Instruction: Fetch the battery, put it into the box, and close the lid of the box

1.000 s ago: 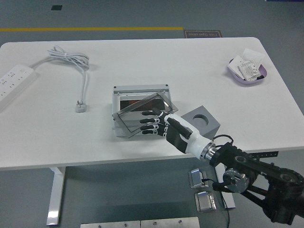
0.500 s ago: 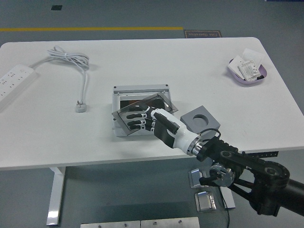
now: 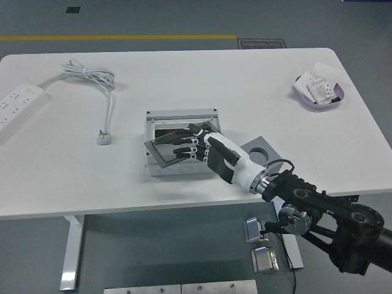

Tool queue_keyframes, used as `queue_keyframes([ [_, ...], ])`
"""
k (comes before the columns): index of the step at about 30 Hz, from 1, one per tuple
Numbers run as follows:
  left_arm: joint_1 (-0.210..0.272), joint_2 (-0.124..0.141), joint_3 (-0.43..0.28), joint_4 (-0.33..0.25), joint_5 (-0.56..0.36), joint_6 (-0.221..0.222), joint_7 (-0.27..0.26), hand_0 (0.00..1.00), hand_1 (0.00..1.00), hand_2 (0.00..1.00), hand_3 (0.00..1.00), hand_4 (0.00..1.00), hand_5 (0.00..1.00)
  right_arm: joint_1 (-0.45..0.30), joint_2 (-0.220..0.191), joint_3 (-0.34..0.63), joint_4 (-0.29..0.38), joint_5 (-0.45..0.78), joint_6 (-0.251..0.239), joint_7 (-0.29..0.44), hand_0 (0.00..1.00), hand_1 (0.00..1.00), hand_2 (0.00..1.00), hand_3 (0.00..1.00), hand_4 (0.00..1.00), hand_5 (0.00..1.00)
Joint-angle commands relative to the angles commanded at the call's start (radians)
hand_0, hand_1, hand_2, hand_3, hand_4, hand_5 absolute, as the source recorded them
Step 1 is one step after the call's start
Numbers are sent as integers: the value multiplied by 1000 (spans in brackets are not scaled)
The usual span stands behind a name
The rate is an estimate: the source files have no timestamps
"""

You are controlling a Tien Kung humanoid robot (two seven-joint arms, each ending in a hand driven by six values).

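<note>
Right hand (image 3: 195, 147) lies flat, fingers spread (gripping nothing), on the box (image 3: 181, 142) lid (image 3: 160, 151)

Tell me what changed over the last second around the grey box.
The right hand, fingers flat on the clear framed lid, has shifted its near edge toward the back of the grey box; the lid still lies tilted and not fully shut. The grey block with a round hole, white power strip and purple dish stayed put.
</note>
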Motion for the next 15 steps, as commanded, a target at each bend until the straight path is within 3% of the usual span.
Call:
queue_keyframes([
  [6, -1, -1, 6, 0, -7, 0, -2, 728, 749, 728, 684, 591, 484, -4, -37, 13, 19, -8, 1, -13, 736, 644, 675, 738, 781, 734],
  [15, -1, -2, 1, 0, -2, 0, -1, 728, 750, 727, 684, 591, 486, -10, -46, -6, 16, -2, 4, -15, 728, 641, 673, 737, 781, 736],
])
